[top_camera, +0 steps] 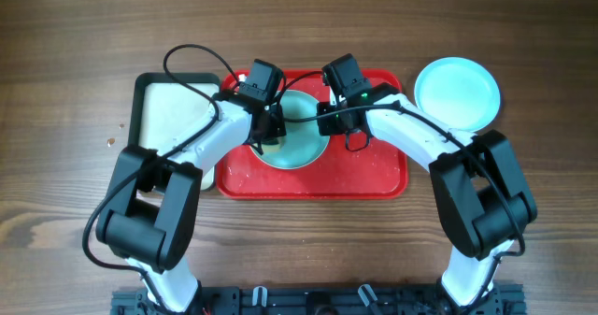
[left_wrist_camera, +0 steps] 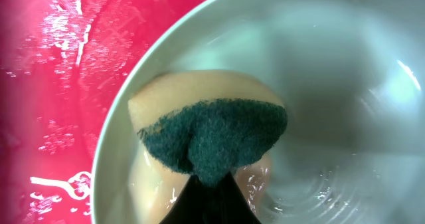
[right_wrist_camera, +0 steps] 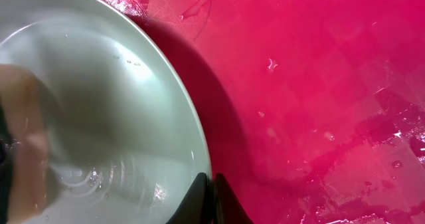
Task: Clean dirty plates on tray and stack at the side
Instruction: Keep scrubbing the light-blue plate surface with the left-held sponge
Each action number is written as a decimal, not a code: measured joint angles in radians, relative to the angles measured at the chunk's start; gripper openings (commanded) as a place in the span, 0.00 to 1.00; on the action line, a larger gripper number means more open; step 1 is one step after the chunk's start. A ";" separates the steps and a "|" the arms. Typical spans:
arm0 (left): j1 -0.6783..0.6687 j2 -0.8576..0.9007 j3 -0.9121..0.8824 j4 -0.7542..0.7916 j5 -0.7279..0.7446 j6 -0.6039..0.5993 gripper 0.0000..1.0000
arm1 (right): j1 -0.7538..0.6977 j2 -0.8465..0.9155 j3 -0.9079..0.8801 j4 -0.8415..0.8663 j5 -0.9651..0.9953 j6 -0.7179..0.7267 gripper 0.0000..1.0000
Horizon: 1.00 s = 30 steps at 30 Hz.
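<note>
Red tray [top_camera: 374,179] lies flat mid-counter [top_camera: 75,35], long axis running L-R across the robot's front. The pale aqua plate [top_camera: 299,151] sits inside it, a bit left of tray centre, flat, open face up. It's round, so no long axis to speak of. The inside looks wet, w/ ripples.

Room: a wide stretch of bare red floor lies right of the plate, out to the tray's right rim. A narrower bare strip runs along the near rim. The left part of the tray is partly under the L arm. The far side is crowded by both wrists, so the gap to the far rim can't be read.

L gripper [left_wrist_camera: 207,201] is pinching a sponge [left_wrist_camera: 212,137]. It's bent into a hump, green scrub face towards the wrist cam, yellow foam down on the plate's floor near its rim.

R gripper [right_wrist_camera: 210,201] is at the plate's right edge, fingers pressed nearly together on the rim, one inside, one outside over the tray.

Second plate [top_camera: 456,93], pale aqua, lies on the counter just off the tray's far right corner; touching or not, can't tell. Black-rimmed tray [top_camera: 173,119] w/ cream inside sits against the red tray's left rim.
</note>
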<state>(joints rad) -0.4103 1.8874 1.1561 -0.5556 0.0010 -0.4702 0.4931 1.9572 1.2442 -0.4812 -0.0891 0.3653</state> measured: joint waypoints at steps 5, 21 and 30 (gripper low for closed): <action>0.013 0.009 0.005 0.017 0.084 0.000 0.04 | -0.002 0.000 0.000 -0.001 0.000 0.000 0.04; 0.069 -0.016 0.073 -0.031 0.389 0.047 0.04 | -0.003 0.000 0.000 0.000 -0.004 0.000 0.04; 0.085 -0.184 0.094 -0.150 0.179 0.050 0.04 | -0.003 0.000 0.000 0.000 -0.008 0.000 0.04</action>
<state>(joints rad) -0.3248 1.7035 1.2503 -0.7055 0.1795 -0.4198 0.4904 1.9572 1.2442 -0.4816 -0.0975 0.3653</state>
